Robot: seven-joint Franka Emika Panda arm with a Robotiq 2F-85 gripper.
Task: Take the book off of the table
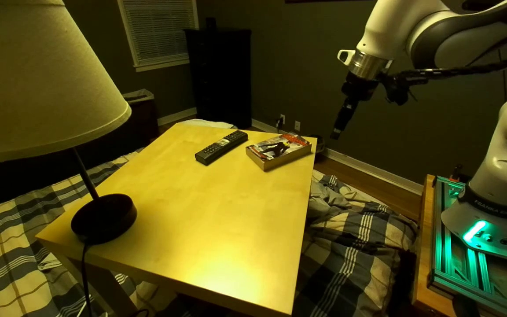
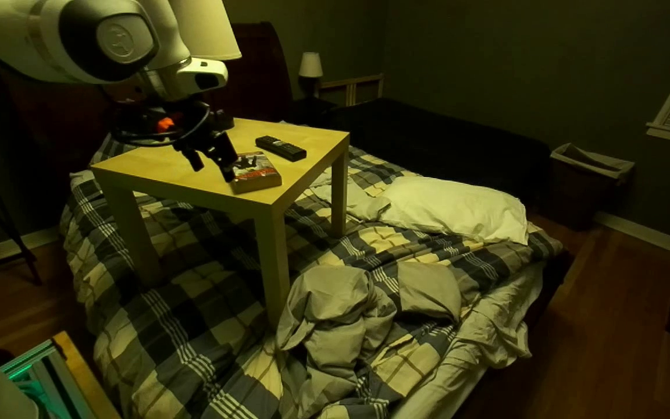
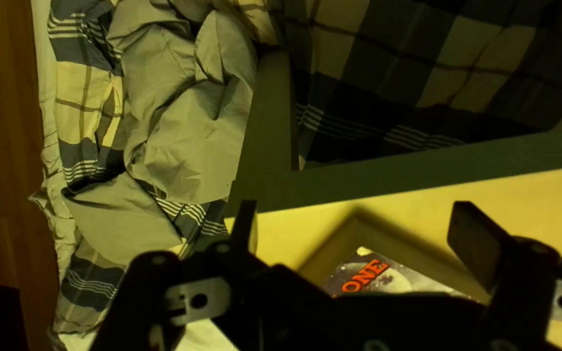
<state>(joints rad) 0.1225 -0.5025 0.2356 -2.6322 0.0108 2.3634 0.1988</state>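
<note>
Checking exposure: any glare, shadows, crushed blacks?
In an exterior view, glare on the table at its near end, dresser nearly black; in both exterior views, dim walls; in the wrist view, gripper very dark, table's side in shade.

In an exterior view, a smooth yellowish-tan wooden worktop [image 1: 209, 207] spans left and centre. On it, a pale-shaded lamp [image 1: 44, 105] with a round black base stands at frame left, a long black button-covered remote [image 1: 221, 148] lies left of centre, and a thick rectangular red-lettered book [image 1: 278, 150] lies right of centre.
</note>
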